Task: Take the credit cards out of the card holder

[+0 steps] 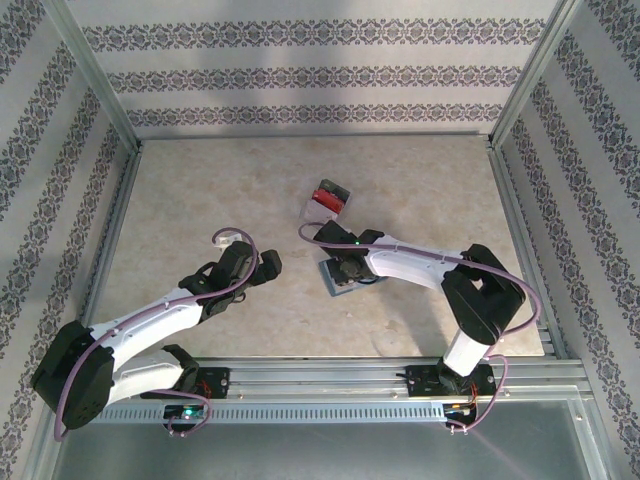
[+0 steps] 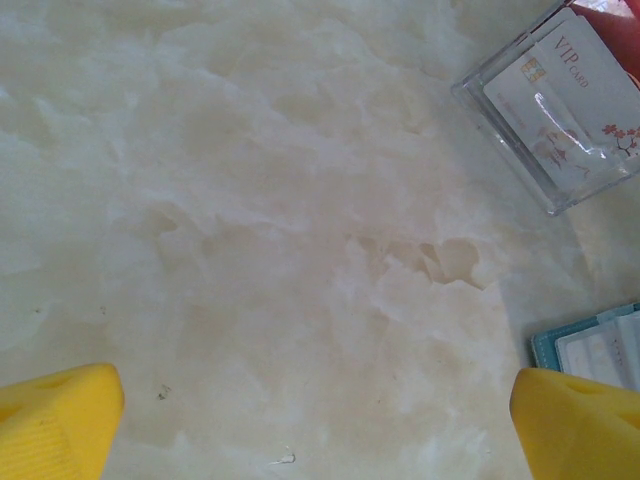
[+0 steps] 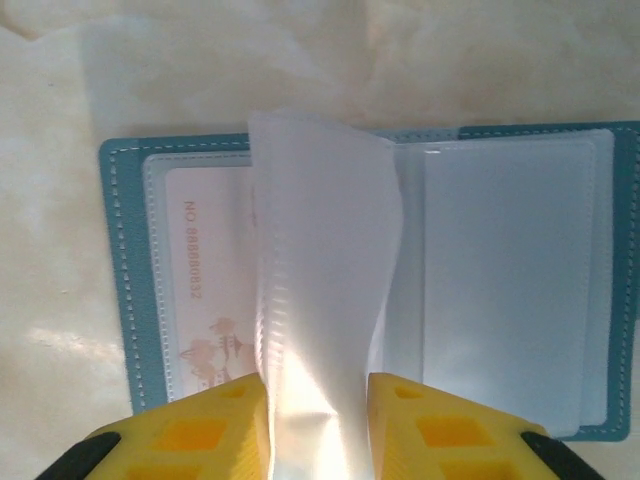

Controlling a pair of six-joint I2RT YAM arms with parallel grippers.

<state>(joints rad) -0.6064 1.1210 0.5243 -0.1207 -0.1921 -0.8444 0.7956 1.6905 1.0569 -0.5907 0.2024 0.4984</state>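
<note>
The teal-blue card holder lies open flat on the table, its clear sleeves standing up from the spine. My right gripper is part open around those sleeves, a yellow finger on each side. A white credit card with a printed number sits in the left pocket. From above, the right gripper is over the card holder. My left gripper hangs open over bare table to the holder's left, and its wrist view catches the card holder's corner beside the right finger.
A clear plastic box stands just beyond the card holder. In the left wrist view the box holds a white VIP card. Patterned walls enclose the marble-look table. A metal rail runs along the near edge.
</note>
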